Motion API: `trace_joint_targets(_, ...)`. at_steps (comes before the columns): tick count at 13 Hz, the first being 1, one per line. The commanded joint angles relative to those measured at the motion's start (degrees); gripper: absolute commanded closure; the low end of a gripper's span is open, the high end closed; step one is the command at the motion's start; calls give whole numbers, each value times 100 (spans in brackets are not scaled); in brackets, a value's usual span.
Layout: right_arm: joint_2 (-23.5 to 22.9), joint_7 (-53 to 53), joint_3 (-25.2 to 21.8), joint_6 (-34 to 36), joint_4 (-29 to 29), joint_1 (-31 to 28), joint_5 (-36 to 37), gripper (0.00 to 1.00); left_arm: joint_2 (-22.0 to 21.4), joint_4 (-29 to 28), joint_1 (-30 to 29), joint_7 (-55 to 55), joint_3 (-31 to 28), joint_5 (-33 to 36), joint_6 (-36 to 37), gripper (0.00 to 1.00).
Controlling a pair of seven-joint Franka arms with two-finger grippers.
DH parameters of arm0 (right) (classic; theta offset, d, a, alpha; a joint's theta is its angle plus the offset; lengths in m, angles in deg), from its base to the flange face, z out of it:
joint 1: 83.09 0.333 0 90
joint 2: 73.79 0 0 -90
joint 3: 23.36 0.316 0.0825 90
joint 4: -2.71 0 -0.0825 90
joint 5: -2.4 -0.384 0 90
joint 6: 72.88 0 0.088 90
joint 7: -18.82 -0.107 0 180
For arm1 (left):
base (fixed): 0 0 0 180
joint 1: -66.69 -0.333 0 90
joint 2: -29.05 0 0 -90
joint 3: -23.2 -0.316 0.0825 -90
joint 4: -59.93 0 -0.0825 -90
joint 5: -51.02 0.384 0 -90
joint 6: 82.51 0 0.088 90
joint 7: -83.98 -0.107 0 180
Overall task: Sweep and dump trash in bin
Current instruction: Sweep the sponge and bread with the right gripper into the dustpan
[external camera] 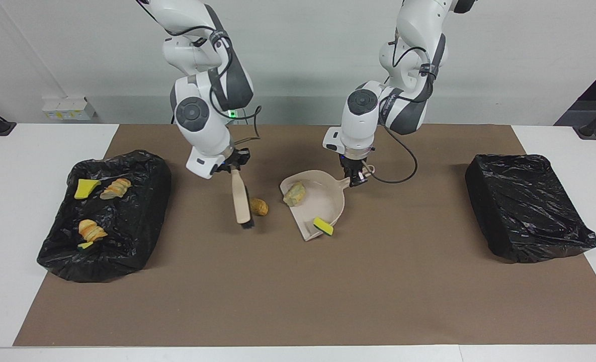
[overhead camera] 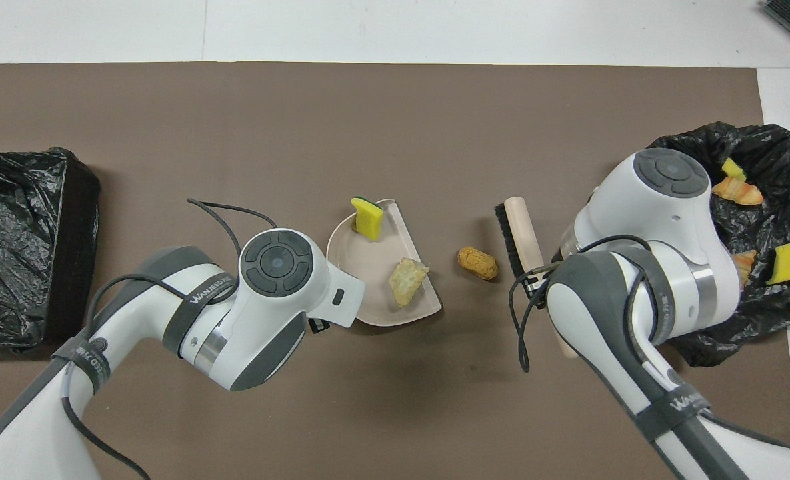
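Now, step: sweeping; brown chunk point(external camera: 258, 206) lies between brush point(external camera: 241, 203) and dustpan point(external camera: 323, 203).
Right gripper point(external camera: 233, 169): clamped on brush handle.
Left gripper point(external camera: 356, 177): clamped on dustpan handle.
Next: likely push chunk into pan.

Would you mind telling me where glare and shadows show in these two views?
Facing view: glints on the crinkled black plastic bin liner at the left arm's end; a soft shadow beside the beige black-bristled brush. Overhead view: faint arm shadows on the brown table mat; the beige plastic dustpan looks evenly lit.
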Motion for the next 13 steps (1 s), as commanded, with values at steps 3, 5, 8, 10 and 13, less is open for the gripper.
trace_joint_targets(3,454,-636,110,-1286,-1370,306,73,100,-226,-211,72,138,-101,-126,-180,100)
trace_joint_targets(5,138,-883,102,-1385,-1169,832,73,100,-217,-211,63,138,-101,-126,-189,100)
trace_joint_targets(8,-364,-1472,119,-1456,-607,1528,-41,100,-226,-211,63,155,-101,-126,-181,100)
trace_joint_targets(10,-478,-1456,146,-1394,-281,1818,-400,100,-226,-211,54,155,-101,-126,-180,100)
trace_joint_targets(13,-401,-983,119,-1280,-218,1855,-789,100,-226,-211,54,164,-110,-126,-154,100)
